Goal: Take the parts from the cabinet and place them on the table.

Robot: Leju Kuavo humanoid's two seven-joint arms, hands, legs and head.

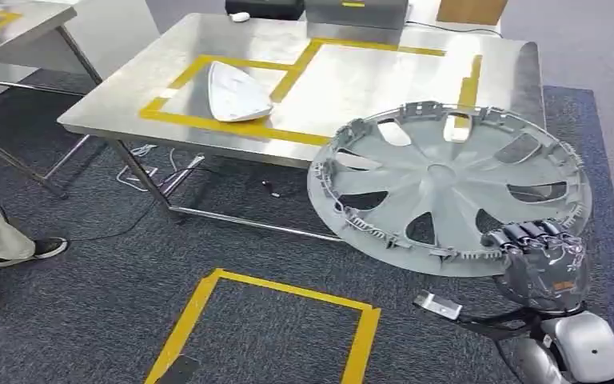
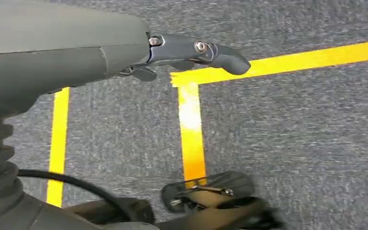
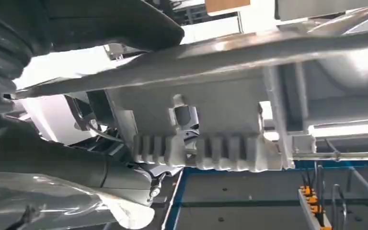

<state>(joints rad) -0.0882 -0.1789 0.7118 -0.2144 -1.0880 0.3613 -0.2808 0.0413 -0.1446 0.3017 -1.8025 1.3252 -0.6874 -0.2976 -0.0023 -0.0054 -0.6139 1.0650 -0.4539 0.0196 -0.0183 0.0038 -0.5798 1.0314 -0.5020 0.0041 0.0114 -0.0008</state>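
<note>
Presently the right hand (image 1: 542, 250) grips the wheel cover (image 1: 448, 184) by its near rim, over the table's (image 1: 128, 96) near right corner. Light, stiff, thin plastic; probably wobbles. Left hand (image 2: 191, 52) holds nothing.

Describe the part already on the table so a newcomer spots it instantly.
Start at the steel table with yellow tape outlines. Inside the left taped rectangle lies a white shell part, smooth and roughly triangular. Unlike the grey spoked wheel cover in the right hand, it has no holes.
</note>
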